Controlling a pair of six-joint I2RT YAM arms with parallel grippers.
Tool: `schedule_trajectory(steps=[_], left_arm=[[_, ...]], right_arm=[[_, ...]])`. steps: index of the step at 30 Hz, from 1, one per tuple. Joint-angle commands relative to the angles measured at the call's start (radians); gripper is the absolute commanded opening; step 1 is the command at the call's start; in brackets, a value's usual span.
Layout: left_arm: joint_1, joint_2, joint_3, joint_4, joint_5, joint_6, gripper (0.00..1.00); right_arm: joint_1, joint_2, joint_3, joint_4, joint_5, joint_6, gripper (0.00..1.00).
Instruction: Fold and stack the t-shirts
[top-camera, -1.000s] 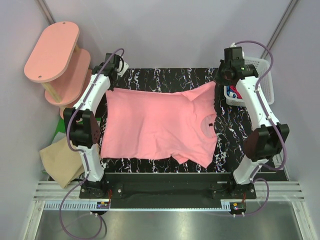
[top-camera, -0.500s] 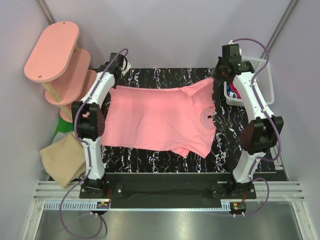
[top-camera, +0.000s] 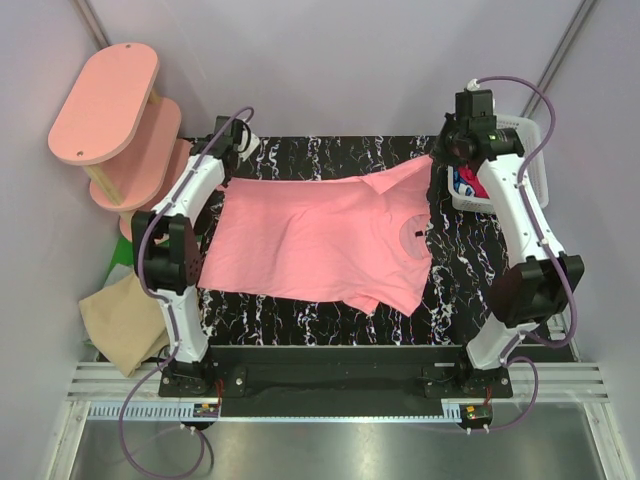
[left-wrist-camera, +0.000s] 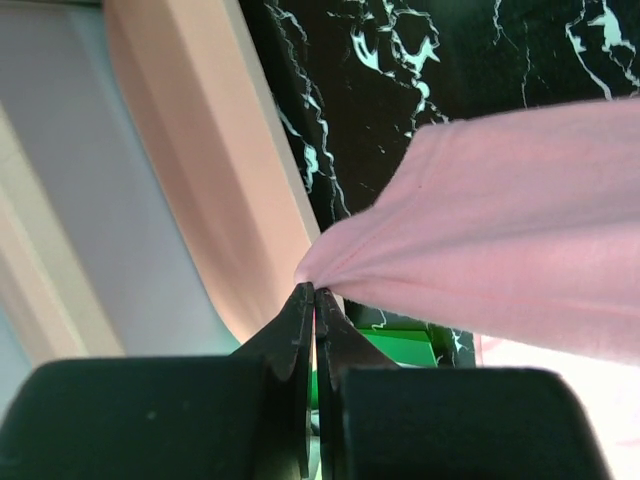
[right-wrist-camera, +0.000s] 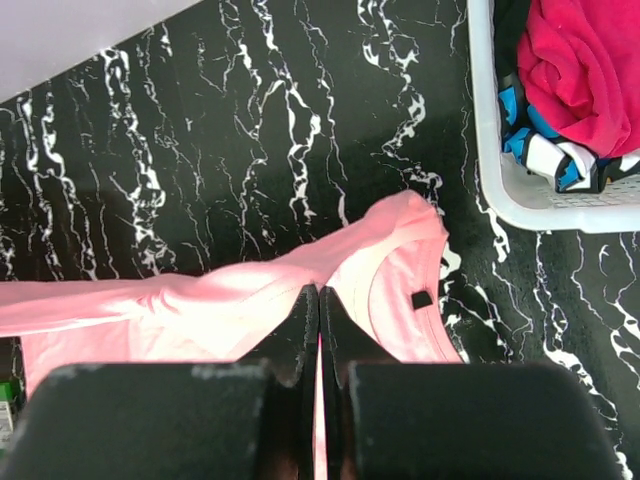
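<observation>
The salmon-pink t-shirt (top-camera: 320, 240) is stretched across the black marbled table, neck hole to the right. Its far edge is lifted and pulled taut between the two grippers. My left gripper (top-camera: 229, 175) is shut on the far left hem corner (left-wrist-camera: 330, 262). My right gripper (top-camera: 435, 160) is shut on the far right sleeve edge (right-wrist-camera: 300, 275), next to the collar. The near half of the shirt lies on the table. A tan-beige t-shirt (top-camera: 120, 320) sits crumpled off the table's left side. A magenta-red t-shirt (right-wrist-camera: 580, 60) lies in the basket.
A white lattice basket (top-camera: 530, 150) stands at the far right with other clothes in it. Pink oval shelf boards (top-camera: 105, 100) stand at the far left, close beside my left gripper (left-wrist-camera: 315, 292). Something green (left-wrist-camera: 400, 345) shows at the table's left edge.
The left gripper has moved down a little and the right gripper up a little. The whole shirt has slid away from the near edge.
</observation>
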Motion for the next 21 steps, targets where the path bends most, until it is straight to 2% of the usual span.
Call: schedule_trajectory(steps=[1, 3, 6, 10, 15, 19, 21], left_arm=[[0.005, -0.158, -0.084, 0.049, -0.003, -0.002, 0.0], [0.005, -0.268, -0.114, 0.02, 0.028, -0.03, 0.0], [0.005, -0.412, -0.133, -0.072, 0.129, -0.087, 0.0], [0.005, -0.715, -0.063, -0.217, 0.298, -0.154, 0.0], [0.004, -0.914, 0.032, -0.398, 0.396, -0.229, 0.0], [0.004, -1.031, 0.095, -0.478, 0.424, -0.265, 0.0], [0.004, -1.083, 0.111, -0.51, 0.429, -0.274, 0.0]], right_arm=[[-0.005, -0.111, 0.002, -0.021, -0.061, 0.018, 0.0], [-0.002, -0.174, -0.031, -0.024, -0.095, 0.019, 0.0], [0.011, -0.353, -0.064, -0.027, -0.152, 0.003, 0.0], [0.011, -0.644, -0.031, -0.029, -0.268, -0.027, 0.0], [0.021, -0.808, 0.058, -0.066, -0.322, -0.029, 0.0], [0.021, -0.961, 0.032, -0.026, -0.388, -0.015, 0.0], [0.023, -0.987, 0.05, -0.027, -0.385, -0.012, 0.0]])
